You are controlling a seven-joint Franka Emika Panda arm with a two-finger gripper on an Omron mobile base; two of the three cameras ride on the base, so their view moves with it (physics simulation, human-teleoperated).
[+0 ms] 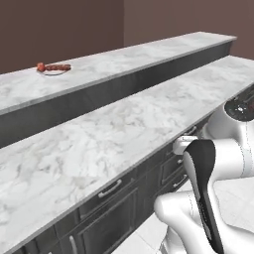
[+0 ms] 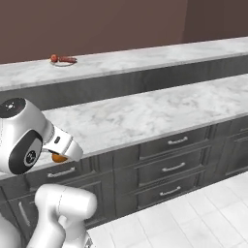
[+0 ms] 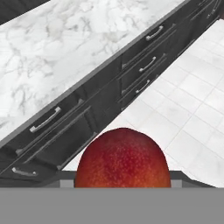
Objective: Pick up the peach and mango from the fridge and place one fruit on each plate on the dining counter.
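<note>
One fruit [image 3: 123,158], red-orange, clamped in tool [image 2: 62,154], held low beside dark drawers [image 2: 172,167] below marble surface [image 2: 145,114]. Grey-rimmed plate [image 1: 53,68] sits far back on raised dining surface [image 1: 114,59], well apart from fruit.

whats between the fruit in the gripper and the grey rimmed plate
In the right base view, the lower marble counter and a dark riser lie between the held fruit and the grey-rimmed plate.

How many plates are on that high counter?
1: a grey-rimmed plate toward the left of the raised counter. Others may lie outside the pictures.
</note>
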